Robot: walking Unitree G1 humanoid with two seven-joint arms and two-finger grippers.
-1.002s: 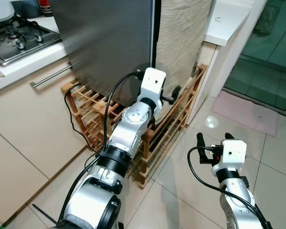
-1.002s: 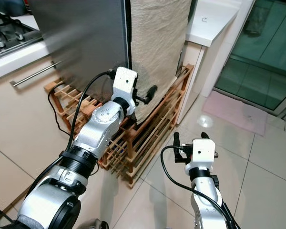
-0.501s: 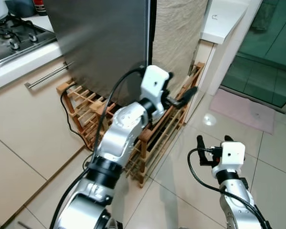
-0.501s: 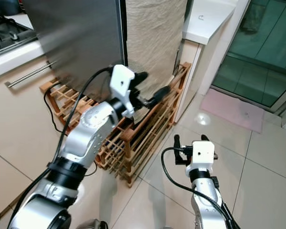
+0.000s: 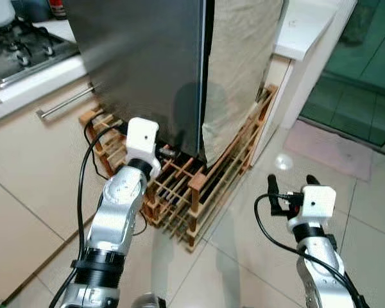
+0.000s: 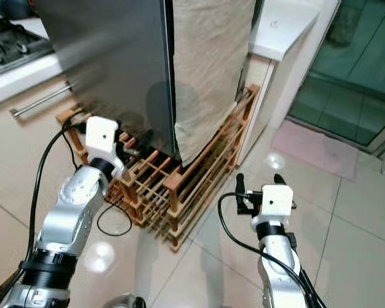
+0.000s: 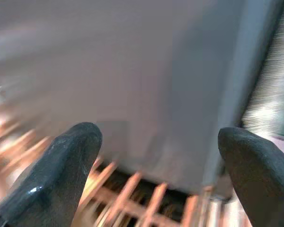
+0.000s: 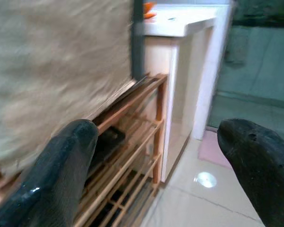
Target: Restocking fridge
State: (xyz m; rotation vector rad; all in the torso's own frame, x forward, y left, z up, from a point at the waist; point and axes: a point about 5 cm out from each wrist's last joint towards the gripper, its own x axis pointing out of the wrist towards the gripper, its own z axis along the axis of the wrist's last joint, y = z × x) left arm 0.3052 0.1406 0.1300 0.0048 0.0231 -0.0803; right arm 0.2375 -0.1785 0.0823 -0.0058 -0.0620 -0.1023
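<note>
Left eye view is showing the grey fridge [image 5: 147,64] standing on a wooden rack [image 5: 199,186], a beige cloth [image 5: 240,64] hanging beside it. Left gripper [image 7: 156,175] is hovering near its base, fingers wide apart, empty. Right gripper [image 8: 161,175] is hanging spread, empty, over the tiled floor [image 5: 366,192].

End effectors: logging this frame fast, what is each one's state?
Left end effector: open, empty, pointed at the fridge base above the wooden rack.
Right end effector: open, empty.

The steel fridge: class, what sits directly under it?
A slatted wooden rack sits under the fridge, with a black cable trailing beside it. The left gripper hovers there. The rack's inner shelves are shadowed.
</note>
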